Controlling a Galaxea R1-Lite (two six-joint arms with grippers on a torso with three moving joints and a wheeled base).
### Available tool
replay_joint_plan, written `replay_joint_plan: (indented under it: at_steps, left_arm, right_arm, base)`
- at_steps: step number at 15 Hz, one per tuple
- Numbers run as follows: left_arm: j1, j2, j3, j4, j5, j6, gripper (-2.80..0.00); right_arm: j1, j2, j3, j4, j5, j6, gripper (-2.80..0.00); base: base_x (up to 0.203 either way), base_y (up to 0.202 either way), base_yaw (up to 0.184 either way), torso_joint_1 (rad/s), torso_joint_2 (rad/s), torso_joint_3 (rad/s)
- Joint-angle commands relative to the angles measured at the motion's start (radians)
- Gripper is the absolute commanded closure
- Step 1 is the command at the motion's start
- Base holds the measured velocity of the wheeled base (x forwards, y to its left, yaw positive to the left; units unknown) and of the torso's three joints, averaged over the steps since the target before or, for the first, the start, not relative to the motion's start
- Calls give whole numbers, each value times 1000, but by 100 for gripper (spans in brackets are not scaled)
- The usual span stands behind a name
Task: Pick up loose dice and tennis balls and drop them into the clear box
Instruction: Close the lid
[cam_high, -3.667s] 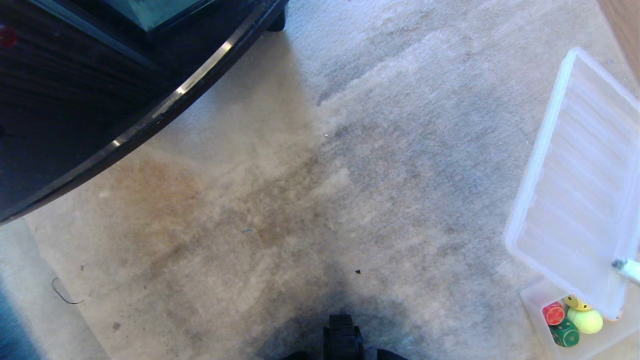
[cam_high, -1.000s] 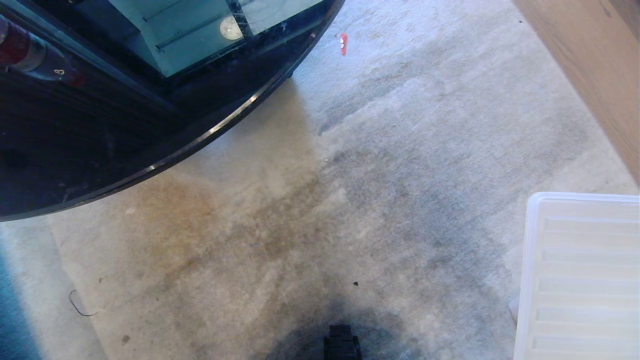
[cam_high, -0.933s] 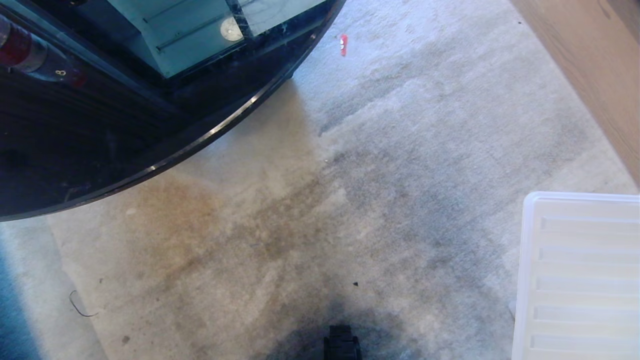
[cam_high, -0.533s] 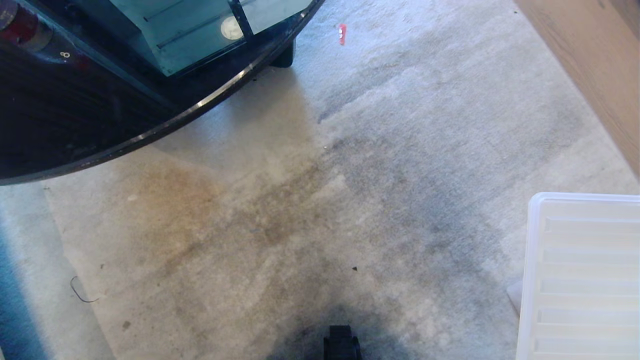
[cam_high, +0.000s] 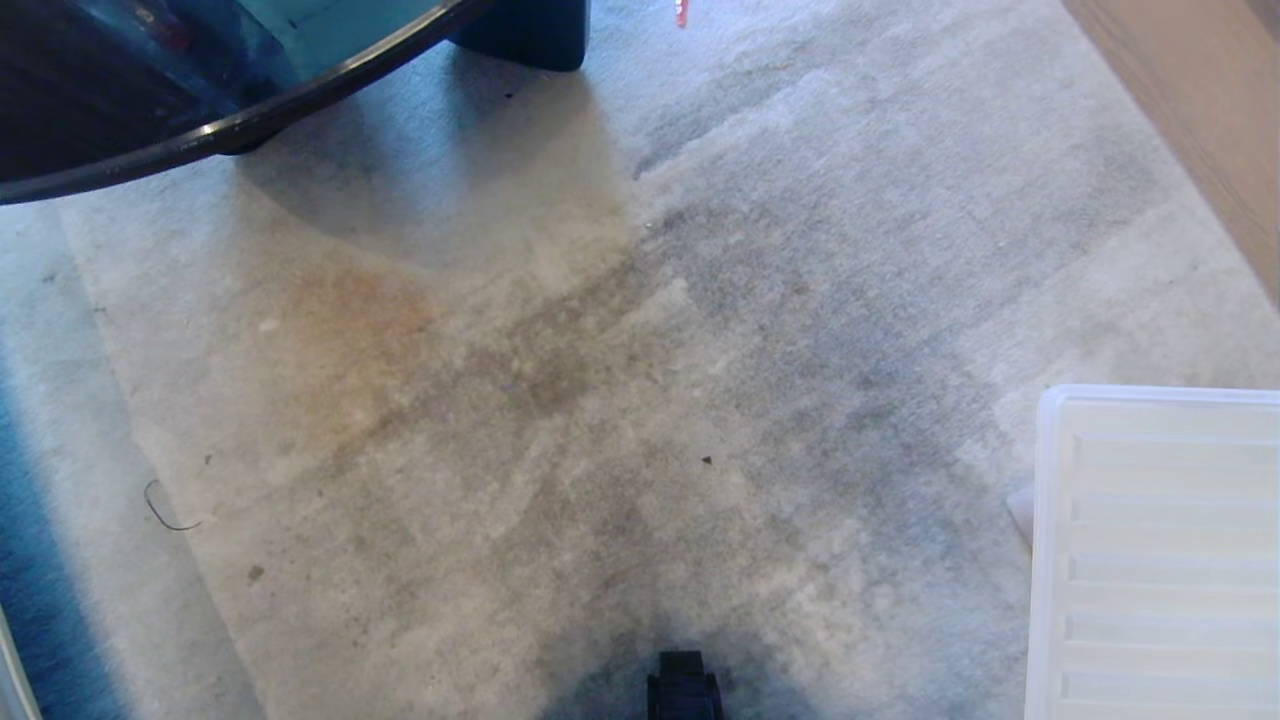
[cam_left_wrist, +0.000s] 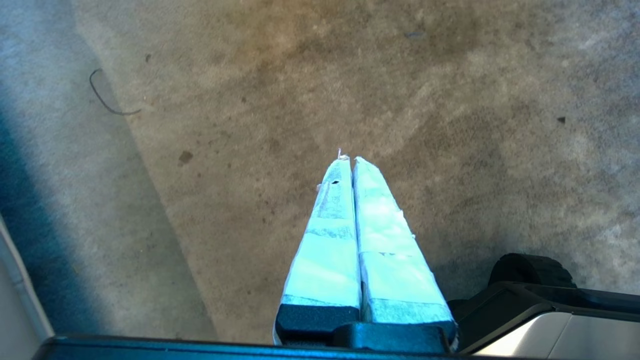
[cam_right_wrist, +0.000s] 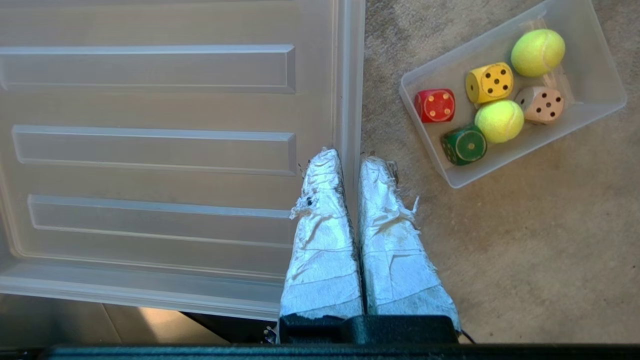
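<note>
Right wrist view: all the dice (cam_right_wrist: 490, 83) and tennis balls (cam_right_wrist: 499, 121) are seen inside the clear box (cam_right_wrist: 595, 107). Both the right hand (cam_right_wrist: 352, 157) and the left hand (cam_left_wrist: 348, 159) are pressed together, and nothing is held.

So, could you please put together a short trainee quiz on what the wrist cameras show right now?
1. How many fuzzy yellow-green tennis balls lie in the deep clear plastic box?
2. True or false: the red die lies on the carpet, outside the box.
3. Which gripper hangs beside the flat ribbed clear tray: left gripper or right gripper?

Key: 1. two; 2. false; 3. right gripper.
</note>
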Motion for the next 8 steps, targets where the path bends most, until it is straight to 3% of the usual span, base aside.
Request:
replay_joint_plan:
  at_steps: [1,5,8]
  left_arm:
    - [0,0,0,0,1,-1,0]
    - [0,0,0,0,-1,1,0]
    - [0,0,0,0,1,1,0]
  right_arm:
    - [0,1,0,1,0,0,0]
    - [0,1,0,1,0,2,0]
    - [0,1,0,1,0,2,0]
  base:
    - [-120,0,-2,2,2,2]
    - [-1,3,-14,1,1,-1]
    - [3,9,-129,1,-2,0]
